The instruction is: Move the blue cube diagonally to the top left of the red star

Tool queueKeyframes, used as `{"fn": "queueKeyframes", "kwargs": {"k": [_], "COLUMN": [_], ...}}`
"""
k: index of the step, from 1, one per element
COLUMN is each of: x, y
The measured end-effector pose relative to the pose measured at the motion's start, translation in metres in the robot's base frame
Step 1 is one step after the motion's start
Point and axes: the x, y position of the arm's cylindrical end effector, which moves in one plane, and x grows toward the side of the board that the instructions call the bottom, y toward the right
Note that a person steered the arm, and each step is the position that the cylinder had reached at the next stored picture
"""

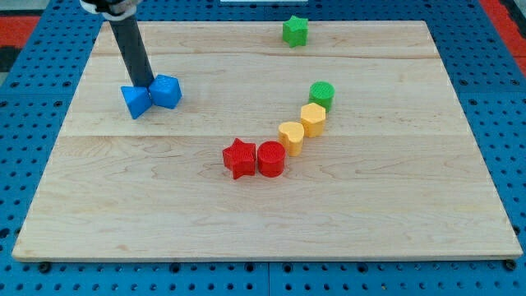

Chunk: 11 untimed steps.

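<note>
The blue cube (167, 91) sits at the board's upper left, touching a second blue block (136, 101) of wedge-like shape on its left. The red star (239, 158) lies near the board's middle, well to the lower right of the cube. My tip (145, 85) stands just behind the two blue blocks, at the seam between them, touching or nearly touching their top edges. The dark rod rises from there toward the view's top left.
A red cylinder (271, 159) touches the star's right side. A yellow heart (291, 136), a yellow hexagon (313, 119) and a green cylinder (322, 95) curve up from it to the right. A green star (295, 30) sits at the board's top edge.
</note>
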Motion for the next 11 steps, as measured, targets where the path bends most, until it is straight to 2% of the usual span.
{"fn": "queueKeyframes", "kwargs": {"k": [1,3,4,7,8,9,11], "x": [0.02,-0.018,-0.019,0.033,0.041,0.049,0.071], "y": [0.016,0.005,0.038,0.06,0.059,0.026,0.04]}}
